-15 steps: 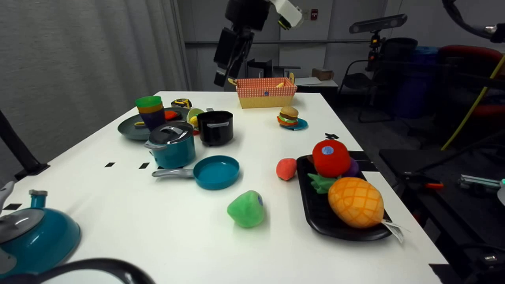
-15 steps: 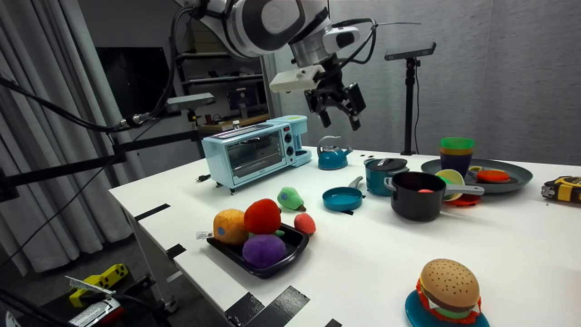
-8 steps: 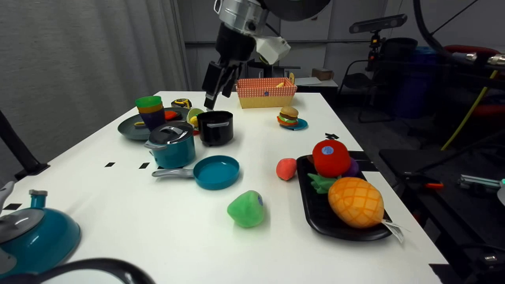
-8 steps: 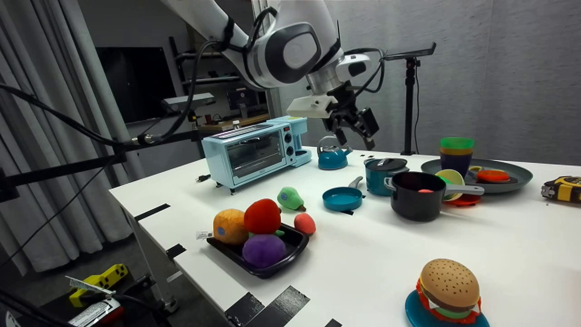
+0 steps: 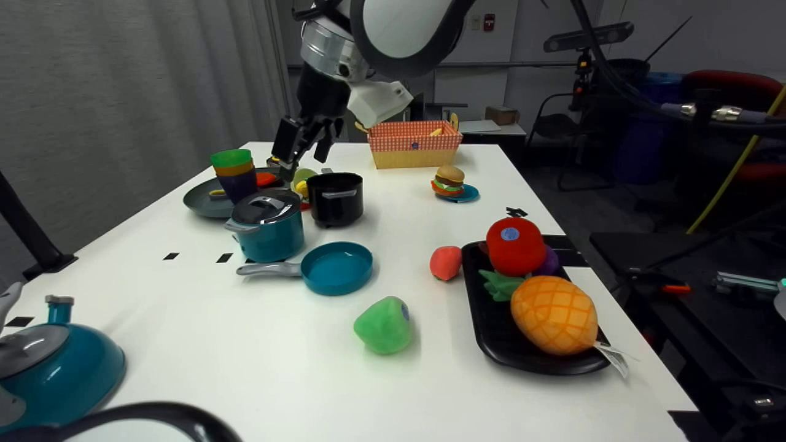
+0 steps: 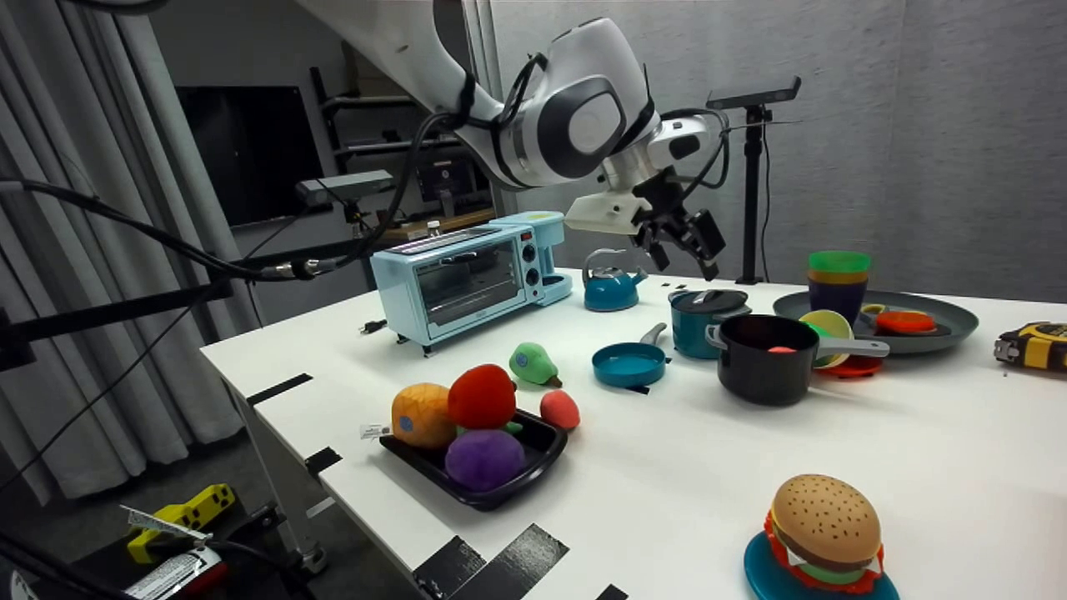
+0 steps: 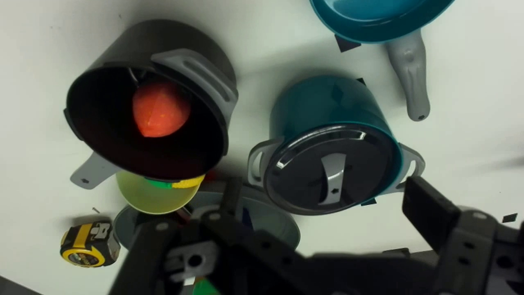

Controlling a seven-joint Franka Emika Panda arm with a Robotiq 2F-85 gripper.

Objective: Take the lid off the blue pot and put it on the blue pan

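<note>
Lid sits flat on the blue pot, covering its mouth. Wrist view: round, near-black, glossy, bright reflections along the rim; a grey strap handle crosses the middle, with a small dark arrow-like mark near one end. Pot is teal, with two grey loop handles. Blue pan, shallow and teal, lies just beside it; its grey handle carries a similar mark. Gripper hangs above and near the pot, fingers wide apart, clear of the lid. Labels: red plush bears a round blue sticker, print too small to read from where I stand. Tape measure has a yellow-ringed black label; lettering on it blurred.
</note>
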